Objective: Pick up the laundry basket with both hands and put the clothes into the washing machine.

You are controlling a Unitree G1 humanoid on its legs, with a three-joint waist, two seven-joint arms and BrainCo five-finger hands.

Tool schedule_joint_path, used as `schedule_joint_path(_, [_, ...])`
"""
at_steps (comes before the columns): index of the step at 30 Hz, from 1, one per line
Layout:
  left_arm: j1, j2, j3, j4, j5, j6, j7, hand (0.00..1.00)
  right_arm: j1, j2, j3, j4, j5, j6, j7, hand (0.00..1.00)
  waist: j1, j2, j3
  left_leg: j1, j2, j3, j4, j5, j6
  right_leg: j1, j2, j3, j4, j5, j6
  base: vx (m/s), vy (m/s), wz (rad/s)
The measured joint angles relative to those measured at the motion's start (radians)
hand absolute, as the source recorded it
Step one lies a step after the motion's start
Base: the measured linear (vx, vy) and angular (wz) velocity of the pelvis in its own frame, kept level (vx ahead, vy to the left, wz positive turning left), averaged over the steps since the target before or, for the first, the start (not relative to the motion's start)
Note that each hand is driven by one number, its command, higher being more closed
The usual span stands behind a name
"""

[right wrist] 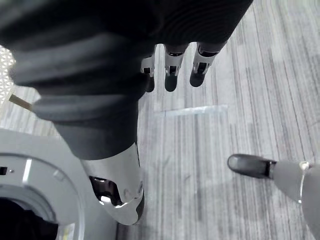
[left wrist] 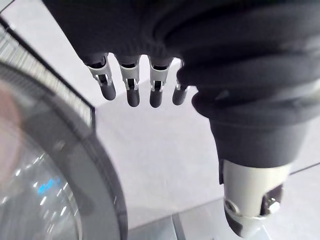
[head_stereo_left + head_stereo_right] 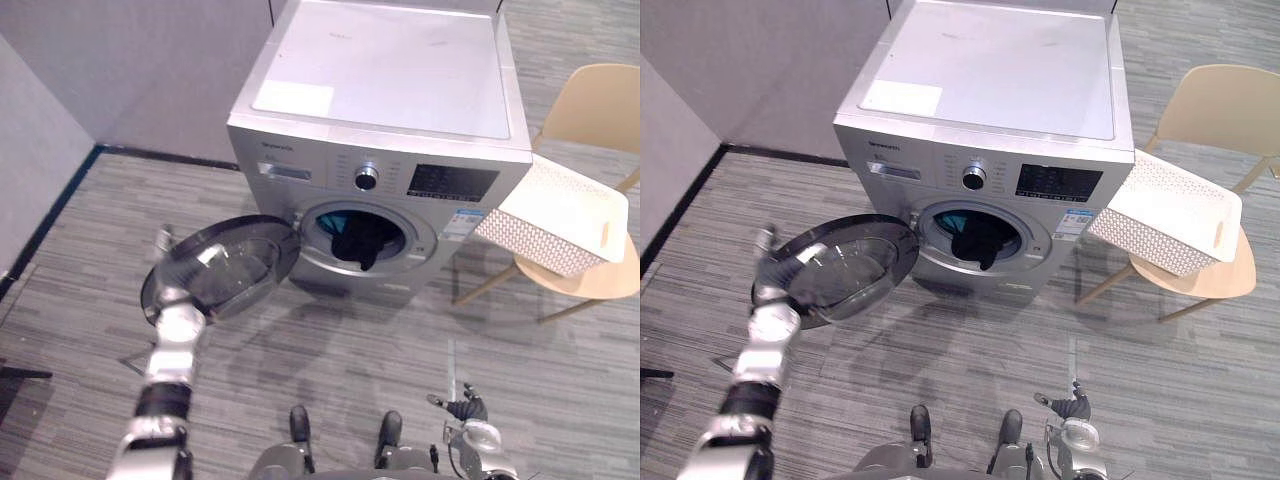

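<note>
On a beige chair (image 3: pixel 598 112) just right of the washing machine (image 3: pixel 390 85): white laundry basket (image 3: pixel 560 215), tilted, low corner close by the machine's front edge, well apart from both hands. Inside the drum, dark and teal clothes (image 3: pixel 358 240), with a dark fold over the lip. Round door (image 3: pixel 228 265) wide open toward the robot's left. Left hand (image 2: pixel 131 82) at the door's outer rim, fingers straight and side by side, gripping nothing. Right hand (image 3: pixel 465 408) low over the grey striped floor (image 3: pixel 330 350) in front of the machine, fingers straight and relaxed, empty. Basket farther off and to its right.
</note>
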Motion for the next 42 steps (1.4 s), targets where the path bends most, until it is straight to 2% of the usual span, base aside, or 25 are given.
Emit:
schedule_joint_path(2, [-0.089, 0.088, 0.01, 0.099, -0.001, 0.002, 0.017, 0.0, 0.003, -0.006, 0.0, 0.0, 0.006, -0.003, 0.001, 0.0, -0.001, -0.024, 0.014, -0.027, 0.001, 0.006, 0.005, 0.0, 0.0, -0.024, 0.003, 0.009, -0.011, 0.012, -0.012, 0.02, 0.003, -0.12])
schedule_joint_path(6, [-0.202, 0.145, 0.008, 0.164, -0.003, 0.018, 0.014, 0.0, 0.012, 0.003, 0.004, -0.005, 0.014, -0.004, 0.002, 0.0, 0.0, -0.069, 0.035, -0.099, 0.005, -0.002, 0.057, -0.007, 0.005, -0.065, 0.0, 0.034, -0.015, 0.027, -0.015, 0.0, 0.021, 0.06])
schedule_joint_path(8, [-0.268, 0.168, 0.004, 0.23, -0.001, 0.034, 0.008, 0.0, 0.014, 0.019, 0.006, -0.031, 0.031, -0.006, 0.003, 0.0, 0.004, -0.084, 0.049, -0.156, 0.028, -0.003, 0.135, -0.039, 0.002, -0.089, 0.013, 0.048, -0.015, 0.052, -0.032, -0.04, 0.02, -0.02])
schedule_joint_path(11, [-0.318, 0.175, -0.012, 0.283, 0.023, 0.058, -0.038, 0.0, 0.031, 0.023, 0.033, -0.085, 0.048, -0.016, 0.006, 0.0, 0.009, -0.085, 0.052, -0.223, 0.068, -0.002, 0.248, -0.098, -0.001, -0.11, 0.03, 0.067, -0.008, 0.067, -0.033, -0.05, 0.008, -0.11])
schedule_joint_path(15, [-0.379, 0.168, -0.031, 0.311, 0.043, 0.064, -0.107, 0.0, 0.035, 0.023, 0.067, -0.136, 0.075, -0.027, 0.026, 0.0, 0.015, -0.083, 0.055, -0.312, 0.11, -0.003, 0.362, -0.157, -0.007, -0.154, 0.054, 0.076, 0.005, 0.069, -0.03, -0.11, -0.007, -0.17])
schedule_joint_path(17, [-0.379, 0.153, -0.031, 0.33, 0.053, 0.064, -0.138, 0.0, 0.046, 0.024, 0.075, -0.146, 0.079, -0.027, 0.031, 0.0, 0.018, -0.083, 0.056, -0.318, 0.124, -0.002, 0.382, -0.167, -0.013, -0.154, 0.062, 0.081, 0.005, 0.069, -0.03, -0.08, -0.021, -0.17])
schedule_joint_path(20, [-0.374, 0.148, -0.015, 0.348, 0.075, 0.053, -0.155, 0.0, 0.065, 0.021, 0.074, -0.16, 0.086, -0.027, 0.048, 0.0, 0.034, -0.077, 0.059, -0.32, 0.145, 0.001, 0.393, -0.173, -0.02, -0.154, 0.078, 0.09, 0.005, 0.069, -0.03, -0.05, -0.044, -0.12])
schedule_joint_path(24, [-0.323, 0.138, 0.031, 0.348, 0.083, 0.034, -0.168, 0.0, 0.059, 0.015, 0.068, -0.16, 0.085, -0.026, 0.049, 0.0, 0.04, -0.069, 0.064, -0.312, 0.157, 0.01, 0.393, -0.164, -0.033, -0.154, 0.086, 0.098, 0.004, 0.061, -0.039, -0.03, -0.054, -0.09])
schedule_joint_path(27, [-0.258, 0.103, 0.048, 0.347, 0.083, 0.031, -0.184, 0.0, 0.054, -0.001, 0.061, -0.158, 0.085, -0.023, 0.05, 0.0, 0.051, -0.05, 0.061, -0.306, 0.156, 0.018, 0.389, -0.163, -0.035, -0.154, 0.085, 0.105, 0.004, 0.06, -0.039, -0.03, -0.016, -0.06])
schedule_joint_path(30, [-0.163, 0.037, 0.044, 0.346, 0.081, 0.039, -0.189, 0.0, 0.054, -0.006, 0.048, -0.157, 0.083, -0.015, 0.05, 0.0, 0.061, -0.037, 0.053, -0.287, 0.148, 0.023, 0.377, -0.162, -0.037, -0.143, 0.078, 0.105, 0.006, 0.054, -0.033, 0.0, 0.006, 0.03])
schedule_joint_path(33, [-0.02, -0.068, -0.003, 0.342, 0.073, 0.065, -0.205, 0.0, 0.053, -0.006, 0.04, -0.156, 0.07, -0.01, 0.049, 0.0, 0.06, -0.031, 0.046, -0.247, 0.117, 0.023, 0.328, -0.141, -0.031, -0.122, 0.054, 0.099, 0.01, 0.04, -0.016, 0.03, 0.035, 0.18])
schedule_joint_path(35, [0.098, -0.185, -0.085, 0.247, 0.044, 0.074, -0.207, 0.0, 0.051, -0.004, 0.041, -0.156, 0.042, -0.006, 0.049, 0.0, 0.059, -0.03, 0.042, -0.218, 0.084, 0.025, 0.28, -0.11, -0.019, -0.114, 0.035, 0.095, 0.012, 0.033, -0.006, 0.04, 0.04, 0.19])
schedule_joint_path(38, [0.22, -0.293, -0.254, 0.1, -0.012, 0.076, -0.246, 0.0, 0.039, 0.004, 0.042, -0.139, 0.019, -0.001, 0.049, 0.0, 0.055, -0.024, 0.027, -0.176, 0.05, 0.029, 0.236, -0.096, -0.01, -0.097, 0.016, 0.102, 0.013, 0.027, 0.004, 0.06, 0.073, 0.04])
schedule_joint_path(41, [0.256, -0.32, -0.386, 0.008, -0.072, 0.087, -0.282, 0.0, 0.022, 0.005, 0.044, -0.122, 0.004, 0.003, 0.049, 0.0, 0.045, -0.012, 0.02, -0.153, 0.043, 0.046, 0.219, -0.095, -0.009, -0.091, 0.011, 0.118, 0.013, 0.026, 0.004, 0.03, 0.043, -0.13])
schedule_joint_path(42, [0.256, -0.323, -0.421, -0.028, -0.094, 0.087, -0.3, 0.0, 0.016, 0.003, 0.047, -0.119, 0.0, 0.004, 0.05, 0.0, 0.033, -0.006, 0.018, -0.148, 0.041, 0.052, 0.214, -0.093, -0.006, -0.093, 0.01, 0.124, 0.013, 0.027, 0.004, 0.0, 0.032, -0.16])
